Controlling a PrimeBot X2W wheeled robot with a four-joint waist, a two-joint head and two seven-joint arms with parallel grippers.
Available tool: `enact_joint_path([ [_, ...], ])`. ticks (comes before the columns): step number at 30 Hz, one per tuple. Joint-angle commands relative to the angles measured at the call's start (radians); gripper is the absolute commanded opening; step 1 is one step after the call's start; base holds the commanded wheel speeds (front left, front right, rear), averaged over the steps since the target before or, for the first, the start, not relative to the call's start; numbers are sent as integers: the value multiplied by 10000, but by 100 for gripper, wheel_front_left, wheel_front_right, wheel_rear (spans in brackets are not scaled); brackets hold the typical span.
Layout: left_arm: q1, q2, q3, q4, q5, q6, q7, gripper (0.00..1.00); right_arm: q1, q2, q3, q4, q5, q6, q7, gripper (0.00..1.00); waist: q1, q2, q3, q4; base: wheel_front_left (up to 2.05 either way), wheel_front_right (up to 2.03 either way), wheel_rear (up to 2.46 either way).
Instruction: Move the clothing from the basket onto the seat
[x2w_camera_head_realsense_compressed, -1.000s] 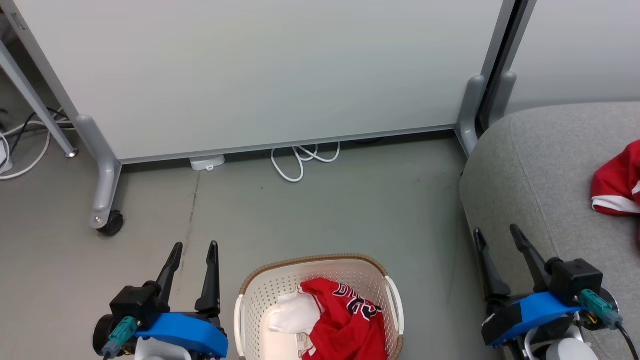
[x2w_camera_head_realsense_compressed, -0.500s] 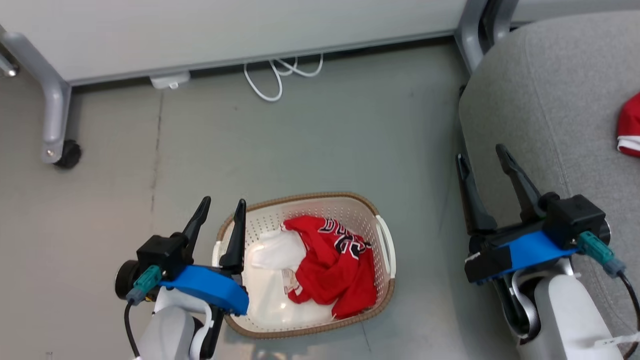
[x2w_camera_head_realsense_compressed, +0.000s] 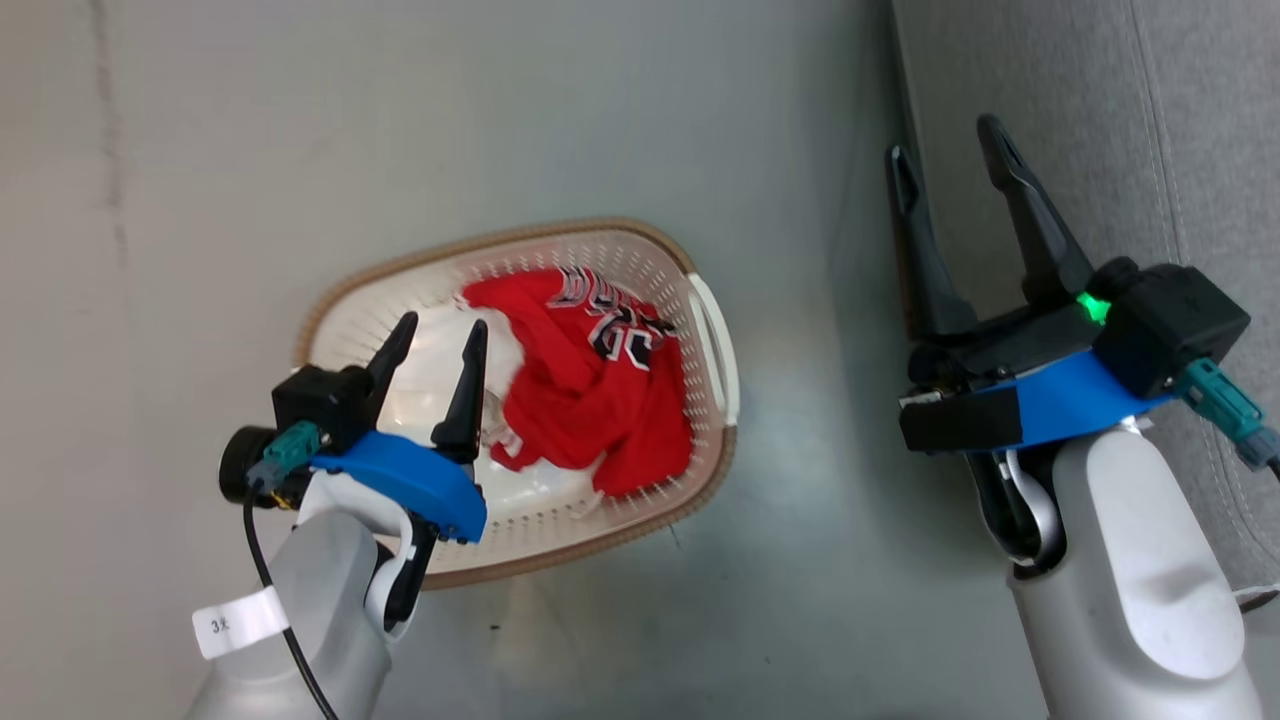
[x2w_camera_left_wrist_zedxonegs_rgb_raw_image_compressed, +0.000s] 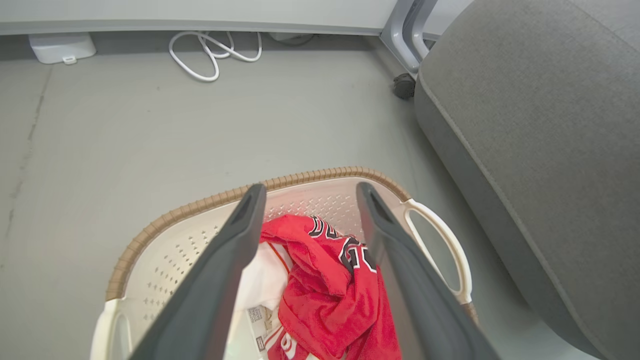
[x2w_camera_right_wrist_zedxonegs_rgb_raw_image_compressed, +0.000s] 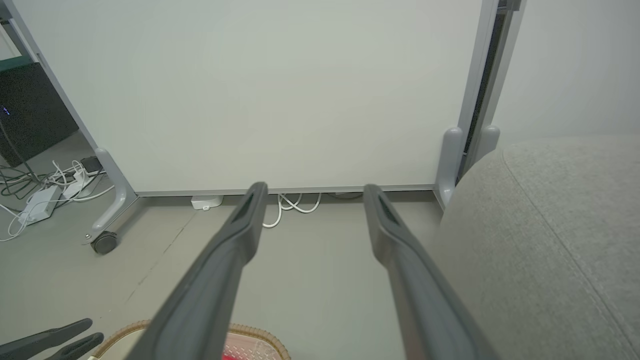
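The cream basket with a brown rim stands on the grey floor. In it lies the clothing, a crumpled red jersey with black-and-white lettering, beside a white patch. My left gripper hangs open above the basket's left half, apart from the jersey. The left wrist view looks between the open left gripper down at the clothing and the basket rim. My right gripper stands open and empty beside the grey seat. In the right wrist view the right gripper points at the wall panel.
A white partition panel on castors stands behind the floor space. A white cable loop lies under it, and a power strip with cables lies far left. The seat's edge runs close to the basket's right.
The head camera has tilted down, so the whole picture shifted. My left gripper has moved from beside the basket to above its inside. Both grippers have stayed open.
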Motion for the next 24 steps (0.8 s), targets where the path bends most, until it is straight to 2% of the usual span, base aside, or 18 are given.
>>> enact_joint_path([
  [1, -364, 119, -176, 65, -145, -25, -30, 100, -307, 18, 111, 30, 119, 3, -111, 100, -3, 0, 951, -725, 0, 0, 0],
  [13, -1715, 988, -1809, 1788, -1594, -25, -30, 100, -1402, 16, 1134, 133, 1337, 3, -603, 100, -3, 0, 2572, -1992, 0, 0, 0],
  [19, -2332, 1382, -2106, 2570, -2028, -25, 13, 100, -1373, 19, 1421, -172, 1907, 3, -646, 100, -3, 0, 3092, -2542, 0, 0, 0],
  [24, -2832, 1438, -2248, 3063, -2333, -25, 52, 100, -1071, 17, 1310, -516, 1922, 3, -650, 100, -3, 0, 3340, -2650, 0, 0, 0],
])
